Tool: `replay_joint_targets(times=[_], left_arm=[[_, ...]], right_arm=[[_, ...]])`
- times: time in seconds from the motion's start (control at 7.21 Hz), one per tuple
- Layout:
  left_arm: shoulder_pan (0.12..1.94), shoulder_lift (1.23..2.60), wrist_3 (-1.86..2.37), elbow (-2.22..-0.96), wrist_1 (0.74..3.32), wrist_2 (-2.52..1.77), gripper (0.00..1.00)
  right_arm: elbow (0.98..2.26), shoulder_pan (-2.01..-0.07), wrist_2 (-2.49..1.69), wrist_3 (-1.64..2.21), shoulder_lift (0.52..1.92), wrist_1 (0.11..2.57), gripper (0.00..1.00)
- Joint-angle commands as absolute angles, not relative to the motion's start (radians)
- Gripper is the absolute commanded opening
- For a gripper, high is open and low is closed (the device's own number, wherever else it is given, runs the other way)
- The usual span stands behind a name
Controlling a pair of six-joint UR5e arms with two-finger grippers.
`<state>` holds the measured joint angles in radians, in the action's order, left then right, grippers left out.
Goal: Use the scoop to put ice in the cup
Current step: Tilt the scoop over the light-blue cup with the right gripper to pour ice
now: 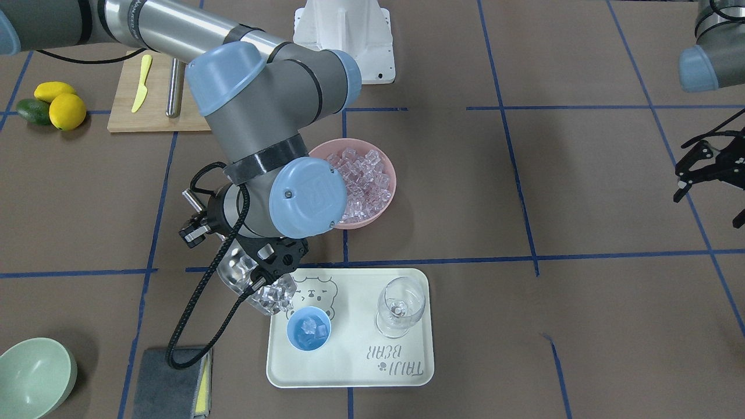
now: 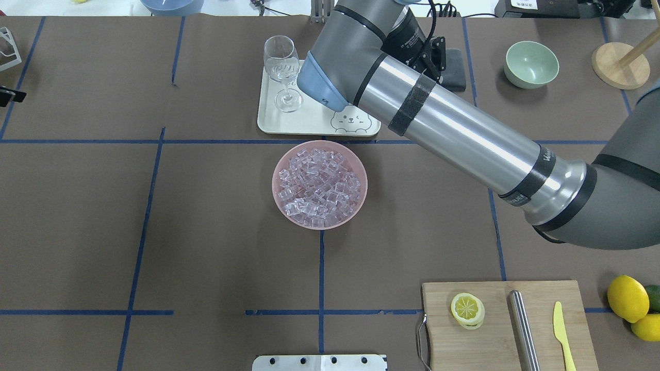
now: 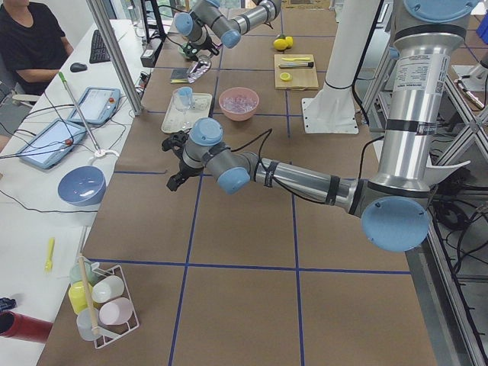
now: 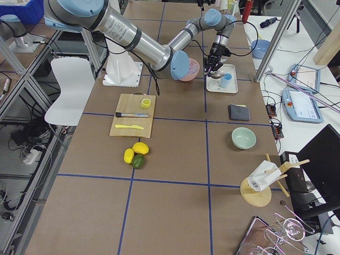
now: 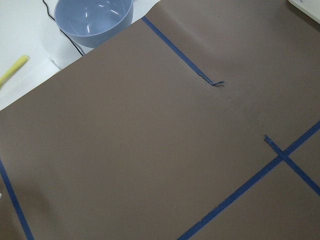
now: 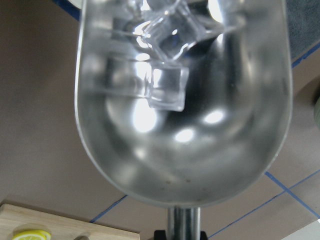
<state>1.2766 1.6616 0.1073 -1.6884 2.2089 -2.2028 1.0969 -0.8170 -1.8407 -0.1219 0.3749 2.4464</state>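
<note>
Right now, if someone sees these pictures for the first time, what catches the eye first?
The shiny scoop, tilted toward the light-blue cup on the cream tray, with ice cubes at its lip and a few already in the cup. Next, the pink bowl heaped with ice in the middle of the table.

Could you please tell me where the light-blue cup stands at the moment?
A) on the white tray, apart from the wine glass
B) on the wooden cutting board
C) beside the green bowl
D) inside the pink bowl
A: the cup stands on the tray, with bare tray between it and the wine glass.
</note>
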Motion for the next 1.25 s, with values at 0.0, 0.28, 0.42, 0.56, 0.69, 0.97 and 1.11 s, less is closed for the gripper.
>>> replay_joint_targets(times=[0.0,0.28,0.42,0.56,0.69,0.97,1.11], left_arm=[[1.279,1.651,0.107,-1.692,2.209,-2.204,1.00],[1.282,1.641,0.107,-1.694,2.212,-2.224,1.00],[1.285,1.641,0.107,-1.694,2.212,-2.224,1.00],[1.285,1.641,0.107,-1.694,2.212,-2.224,1.00],[1.285,1.641,0.107,-1.694,2.212,-2.224,1.00],[1.287,1.643,0.107,-1.694,2.212,-2.224,1.00],[1.287,1.644,0.107,-1.694,2.209,-2.226,1.00]], right_arm=[[1.097,-0.818,-1.822,-0.123,0.374,2.447,0.00],[1.095,-0.815,-1.815,-0.123,0.376,2.447,0.00],[1.094,-0.815,-1.813,-0.123,0.376,2.448,0.00],[1.086,-0.812,-1.809,-0.124,0.368,2.450,0.00],[1.053,-0.804,-1.761,-0.126,0.339,2.473,0.00],[1.043,-0.799,-1.741,-0.167,0.325,2.490,0.00],[1.054,-0.799,-1.744,-0.172,0.327,2.487,0.00]])
